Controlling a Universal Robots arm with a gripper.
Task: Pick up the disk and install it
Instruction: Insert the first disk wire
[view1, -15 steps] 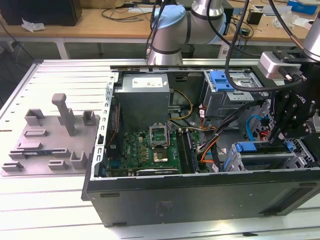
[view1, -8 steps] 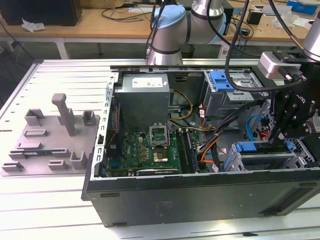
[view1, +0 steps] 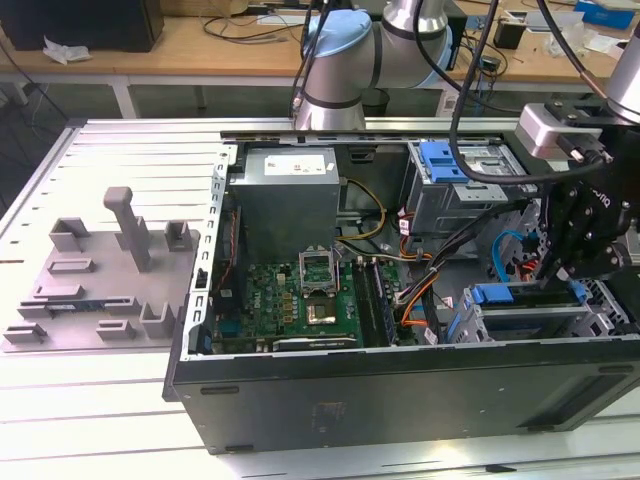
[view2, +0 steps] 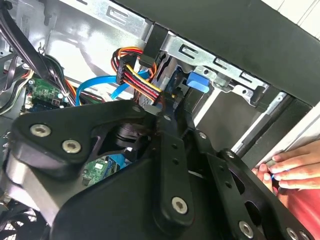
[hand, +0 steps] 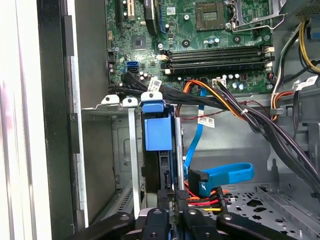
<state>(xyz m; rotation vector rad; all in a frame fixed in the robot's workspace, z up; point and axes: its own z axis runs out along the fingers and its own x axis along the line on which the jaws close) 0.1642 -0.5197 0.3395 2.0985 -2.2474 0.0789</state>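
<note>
One disk (hand: 159, 150) edge-on just beyond fingers (hand: 186, 220).

Arm: pale-blue and silver joints (view1: 345, 55) stand at the rear of the exterior view, the upper links leaving the frame at the top. Wrist with black claw (view1: 585, 240) hangs low at the exterior view's right, pointing downward. In both wrist views the claw linkage (view2: 170, 165) is dark and close; the jaws appear drawn together, though the tips are hidden. A person's hand (view2: 295, 170) shows in the second wrist view, fingers curled
</note>
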